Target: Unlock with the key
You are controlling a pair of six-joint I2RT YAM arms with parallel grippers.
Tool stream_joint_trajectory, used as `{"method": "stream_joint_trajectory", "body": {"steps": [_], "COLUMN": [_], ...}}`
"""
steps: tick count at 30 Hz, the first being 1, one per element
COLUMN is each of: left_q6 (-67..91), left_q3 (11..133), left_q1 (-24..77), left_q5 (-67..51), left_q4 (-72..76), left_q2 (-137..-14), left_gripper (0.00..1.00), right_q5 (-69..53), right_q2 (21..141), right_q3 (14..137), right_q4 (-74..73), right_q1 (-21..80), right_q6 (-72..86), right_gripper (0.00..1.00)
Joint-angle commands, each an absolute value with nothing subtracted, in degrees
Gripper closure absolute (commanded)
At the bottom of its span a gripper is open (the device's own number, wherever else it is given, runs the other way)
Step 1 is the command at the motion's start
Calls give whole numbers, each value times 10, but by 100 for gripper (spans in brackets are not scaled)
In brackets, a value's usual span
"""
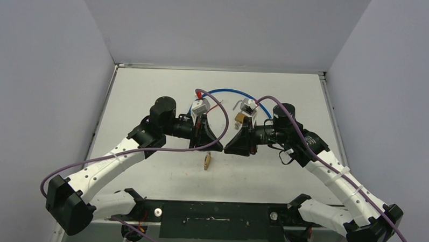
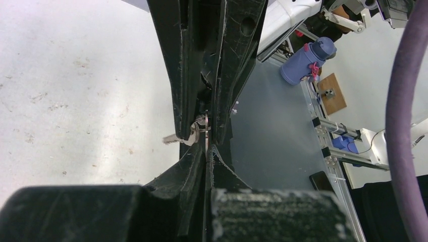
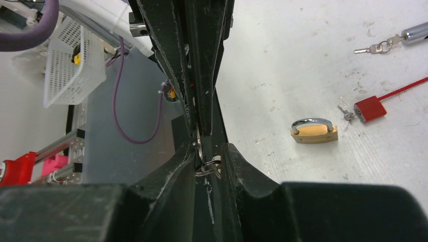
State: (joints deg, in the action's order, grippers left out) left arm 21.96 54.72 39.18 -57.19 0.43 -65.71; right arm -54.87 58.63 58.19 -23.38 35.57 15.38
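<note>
- Over the middle of the table point(image 1: 148, 102), the small silver key point(image 2: 172, 138) pokes out sideways from its thin wire ring point(image 2: 200, 126), right where both pincers meet tip to tip.
- left pincer point(image 1: 217, 148) is squeezed tight on a key on that ring.
- right pincer point(image 1: 230, 149) has its scuffed black fingers close around the ring, can't tell if it's actually pinching.
- brass padlock point(image 3: 314, 132) with a rounded steel shackle stands upright on the speckled white tabletop.
</note>
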Motion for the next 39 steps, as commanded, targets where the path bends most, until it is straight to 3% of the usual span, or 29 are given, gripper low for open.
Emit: {"method": "stream_joint_trajectory", "body": {"steps": [1, 2, 5, 6, 13, 22, 24, 29, 33, 38, 39], "left_q6": [221, 221, 215, 212, 200, 197, 197, 195, 195, 197, 199], "left_q3": [579, 578, 581, 581, 586, 582, 580, 578, 574, 574, 575], "left_q1": [385, 384, 381, 381, 374, 372, 370, 368, 362, 358, 357], "left_q5": [-598, -599, -601, -601, -611, -622, -623, -629, -630, -631, -631], "left_q4": [39, 38, 32, 28, 8, 4, 5, 5, 5, 8, 10], "left_q2": [-661, -662, -665, -666, -670, -672, -671, -670, -666, -663, -662], "left_gripper": [100, 100, 100, 100, 100, 100, 100, 100, 100, 100, 100], "right_q5": [-555, -555, -555, -554, -546, -531, -532, -538, -541, -552, -556], "right_q2": [579, 578, 575, 574, 575, 577, 578, 579, 579, 580, 580], "right_q3": [609, 609, 611, 611, 615, 616, 615, 609, 609, 609, 608], "right_q4": [-217, -217, -215, -214, -212, -205, -204, -201, -200, -199, -200], "right_q1": [359, 359, 359, 358, 358, 357, 357, 357, 357, 358, 358], "right_q6": [141, 141, 141, 141, 141, 140, 141, 141, 141, 141, 141], "right_gripper": [87, 84, 55, 52, 58, 53, 57, 85, 100, 100, 94]}}
